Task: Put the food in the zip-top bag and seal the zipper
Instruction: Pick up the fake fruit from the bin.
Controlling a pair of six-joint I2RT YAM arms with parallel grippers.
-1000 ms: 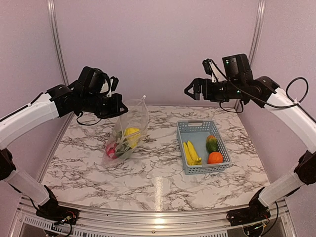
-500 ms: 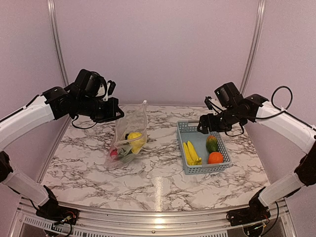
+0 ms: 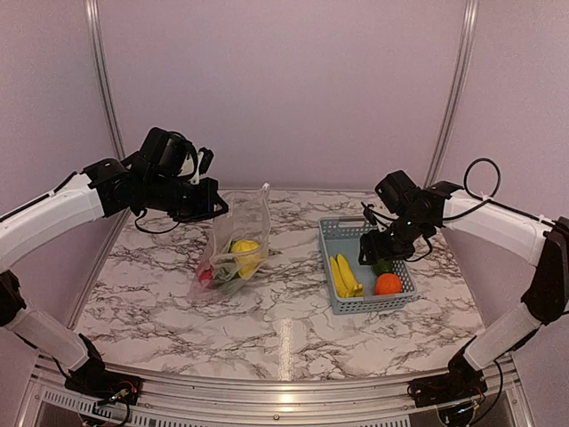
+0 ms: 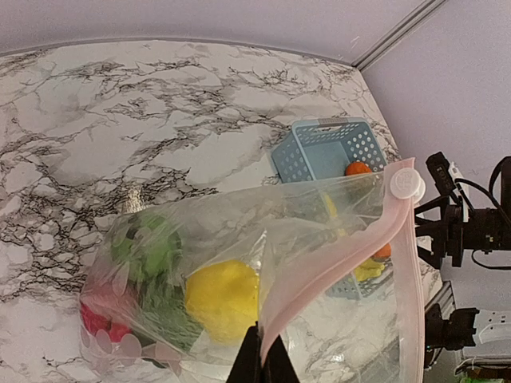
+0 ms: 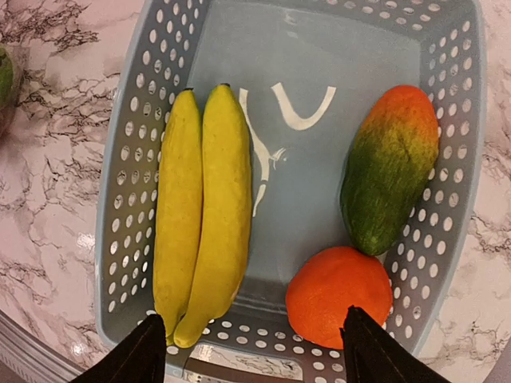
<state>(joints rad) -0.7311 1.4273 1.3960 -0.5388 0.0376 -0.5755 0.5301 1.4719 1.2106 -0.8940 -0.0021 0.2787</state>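
Observation:
My left gripper (image 3: 216, 206) is shut on the mouth edge of the zip-top bag (image 3: 233, 249) and holds it up off the table. In the left wrist view the fingers (image 4: 259, 359) pinch the pinkish zipper (image 4: 343, 255), and its white slider (image 4: 406, 185) sits at the far end. Inside the bag (image 4: 239, 239) lie a yellow pepper (image 4: 222, 299), green food (image 4: 148, 247) and a red-pink ball (image 4: 100, 315). My right gripper (image 3: 372, 252) is open and empty, low over the basket. Below it (image 5: 254, 351) are the bananas (image 5: 204, 215), the orange (image 5: 339, 295) and a green-orange fruit (image 5: 391, 167).
The grey-blue slotted basket (image 3: 342, 233) stands right of centre on the marble table (image 3: 284, 329), and its inside (image 5: 120, 199) fills the right wrist view. Pale walls and metal posts (image 3: 100, 80) close in the back and sides.
My right arm has come down from high at the back to just over the basket. My left gripper has shifted slightly with the bag still in it.

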